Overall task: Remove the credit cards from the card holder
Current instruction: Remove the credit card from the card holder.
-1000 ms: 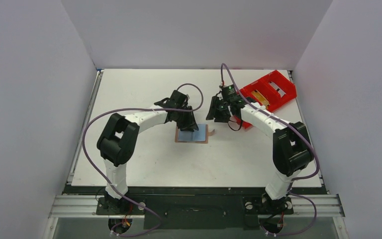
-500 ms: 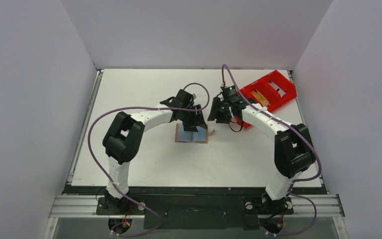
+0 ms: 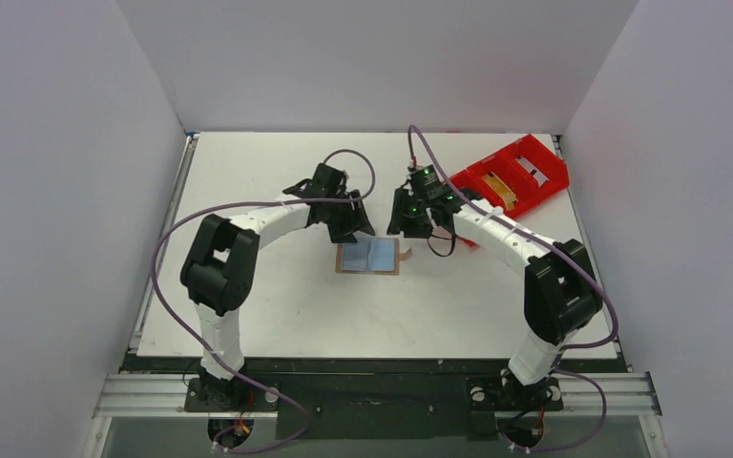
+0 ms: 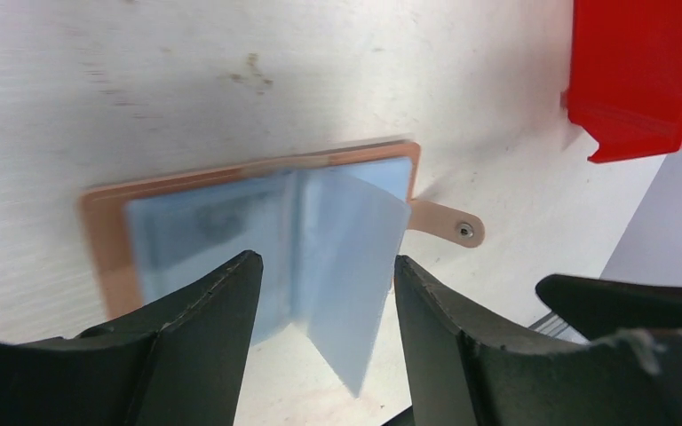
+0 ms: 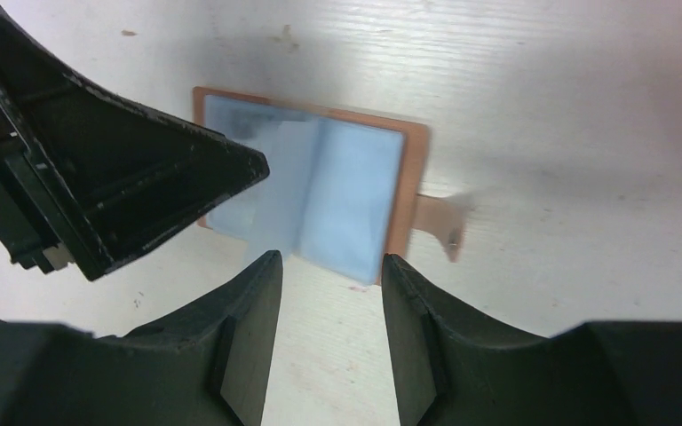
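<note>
Top view: fixed high behind both arm bases, facing down and forward, far enough to take in the whole surface (image 3: 277, 305). Left wrist view: close above the surface, looking down between the fingers of the left pincer (image 4: 324, 266), with the tray (image 4: 639, 80) at upper right. Right wrist view: equally close, looking down through the right pincer (image 5: 330, 262), the left pincer intruding at left. All three share the open holder (image 3: 369, 256)

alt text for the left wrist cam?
An open card holder lies on the table: tan border, pale blue inner leaves, one leaf lifted, tab at right. The left hand, open, frames it in the foreground; a red tray sits top right.
</note>
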{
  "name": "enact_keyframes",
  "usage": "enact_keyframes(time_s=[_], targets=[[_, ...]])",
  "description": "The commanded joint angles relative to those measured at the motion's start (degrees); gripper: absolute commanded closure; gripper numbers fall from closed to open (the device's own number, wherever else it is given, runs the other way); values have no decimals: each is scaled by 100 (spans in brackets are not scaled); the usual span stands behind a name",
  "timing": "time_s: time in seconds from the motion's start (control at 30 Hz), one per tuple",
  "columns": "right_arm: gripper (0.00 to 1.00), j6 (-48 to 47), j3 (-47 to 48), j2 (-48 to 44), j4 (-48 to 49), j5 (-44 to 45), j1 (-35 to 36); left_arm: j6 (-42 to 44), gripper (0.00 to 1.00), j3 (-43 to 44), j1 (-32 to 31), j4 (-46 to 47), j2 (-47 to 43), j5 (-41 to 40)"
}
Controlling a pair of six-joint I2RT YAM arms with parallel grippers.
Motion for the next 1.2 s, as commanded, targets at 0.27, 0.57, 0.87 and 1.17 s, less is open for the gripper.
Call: enact_keyframes(time_s=[0.27,0.57,0.87,1.17], targets=[[59,346,1208,706,-231,611,821,417,67,-838,661,-1,-959,95],[59,269,980,594,-270,612,661,308,69,-830,511,279,-587,271],[58,199,767,553,-221,580,606,281,62,-765,267,135,-603,-95],[58,159,579,646,-36,461,540,414,59,-1005,269,-75,-775,-524]])
